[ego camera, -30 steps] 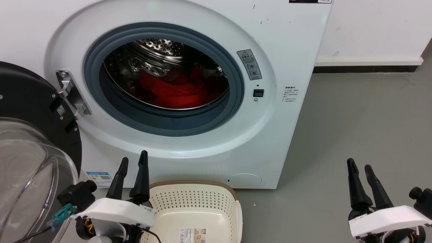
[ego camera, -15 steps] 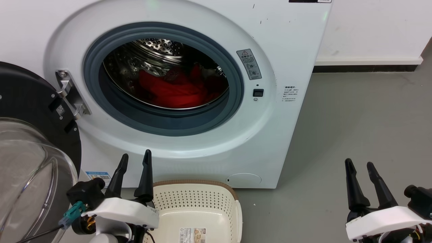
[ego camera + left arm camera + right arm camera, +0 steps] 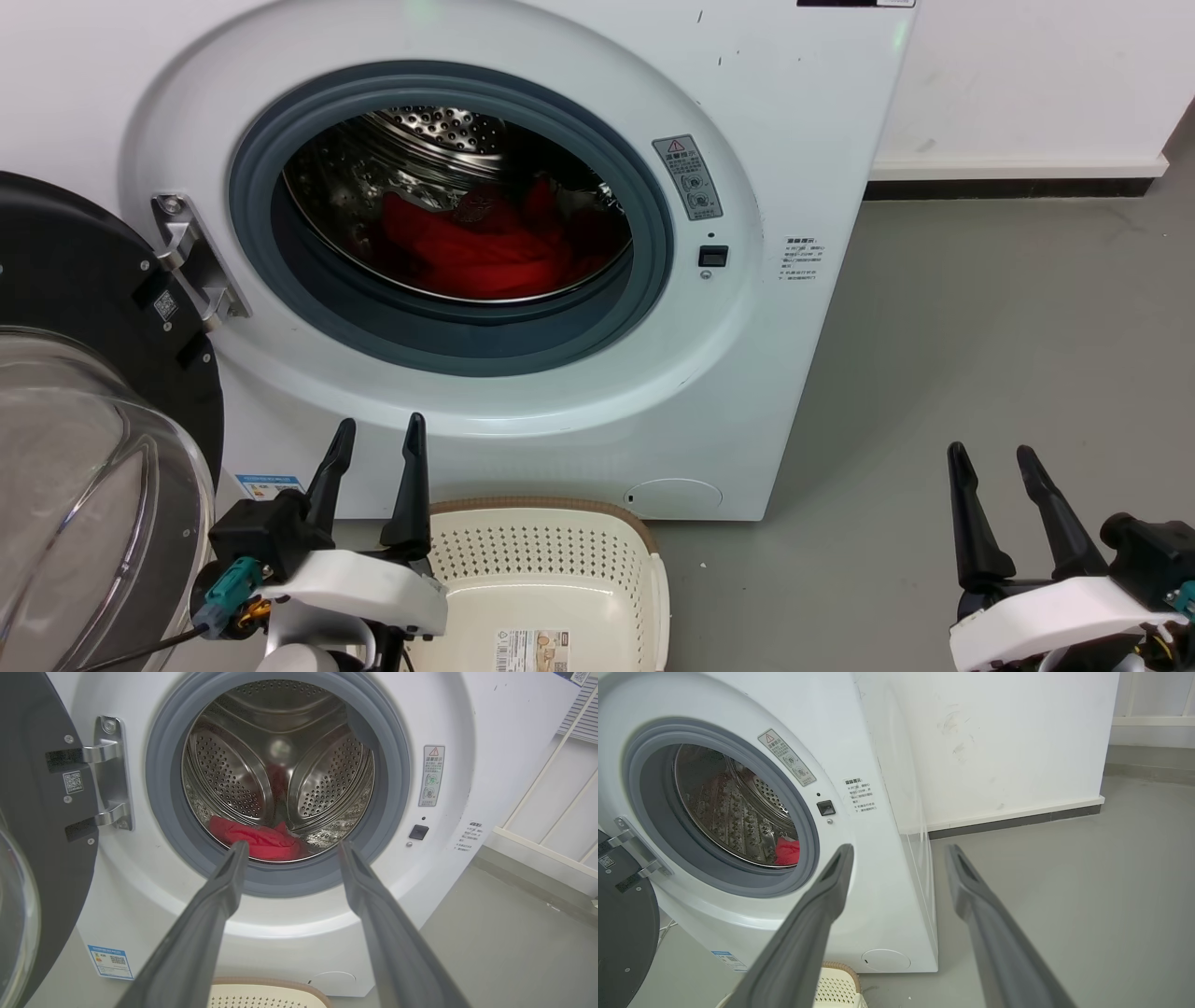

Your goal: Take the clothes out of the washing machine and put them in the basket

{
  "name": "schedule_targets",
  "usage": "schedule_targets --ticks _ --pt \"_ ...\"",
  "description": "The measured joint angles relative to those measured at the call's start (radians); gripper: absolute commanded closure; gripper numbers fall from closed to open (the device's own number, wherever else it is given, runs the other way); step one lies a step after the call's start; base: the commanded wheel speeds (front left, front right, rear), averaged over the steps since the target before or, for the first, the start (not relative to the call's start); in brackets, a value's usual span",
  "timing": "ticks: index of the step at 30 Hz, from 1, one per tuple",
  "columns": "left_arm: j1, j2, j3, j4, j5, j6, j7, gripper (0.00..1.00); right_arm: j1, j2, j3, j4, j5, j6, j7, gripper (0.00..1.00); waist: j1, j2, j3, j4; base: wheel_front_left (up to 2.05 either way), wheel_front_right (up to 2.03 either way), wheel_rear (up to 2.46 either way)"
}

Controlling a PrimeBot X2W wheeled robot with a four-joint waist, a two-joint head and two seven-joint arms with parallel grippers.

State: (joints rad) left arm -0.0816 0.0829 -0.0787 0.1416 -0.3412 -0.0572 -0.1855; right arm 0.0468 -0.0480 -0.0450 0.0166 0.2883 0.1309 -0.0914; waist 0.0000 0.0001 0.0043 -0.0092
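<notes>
Head view: the washing machine (image 3: 794,112) stands with its door (image 3: 56,280) swung wide open on the hinge side of the porthole. The clothes (image 3: 476,247), a heap of red fabric, lie inside the machine at the bottom of the steel drum (image 3: 439,131), well behind the grey rubber ring (image 3: 644,271). How many garments make up the heap cannot be told. The basket (image 3: 537,505) sits on the floor at the foot of the machine, directly below the porthole. The part of its bottom in view bears a paper label and no garment.

The left gripper (image 3: 381,425) hangs in front of the machine, below the porthole and just above the basket's near corner, its fingers spread and holding nothing. The right gripper (image 3: 990,451) is off the machine's latch side, over bare floor, likewise spread and empty.

Assessment: the task is at its outset, with no garment yet lifted. The step in hand appears to be the approach to the porthole. The left wrist view looks straight into the drum with the red heap between its fingers, so that arm seems the better placed.

Next move requires passing the fingers through the ring without catching it, dropping to the drum floor, closing on a fold of fabric, then drawing it out over the rubber lip and down to the basket.
</notes>
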Motion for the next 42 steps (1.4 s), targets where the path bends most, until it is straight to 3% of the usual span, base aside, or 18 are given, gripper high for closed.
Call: schedule_targets --ticks 25,42 --pt "-0.006 0.004 -0.016 0.018 0.197 0.022 -0.051 0.0 0.019 -0.001 0.003 -0.03 -0.204 0.0 -0.022 0.0 0.0 0.0 0.0 0.0 0.0 0.0 0.0" --pt "-0.015 -0.007 -0.011 0.056 0.262 0.011 -0.077 0.0 0.025 -0.001 0.001 -0.04 -0.287 0.0 -0.04 0.0 0.0 0.0 0.001 0.0 0.0 0.0 0.0"
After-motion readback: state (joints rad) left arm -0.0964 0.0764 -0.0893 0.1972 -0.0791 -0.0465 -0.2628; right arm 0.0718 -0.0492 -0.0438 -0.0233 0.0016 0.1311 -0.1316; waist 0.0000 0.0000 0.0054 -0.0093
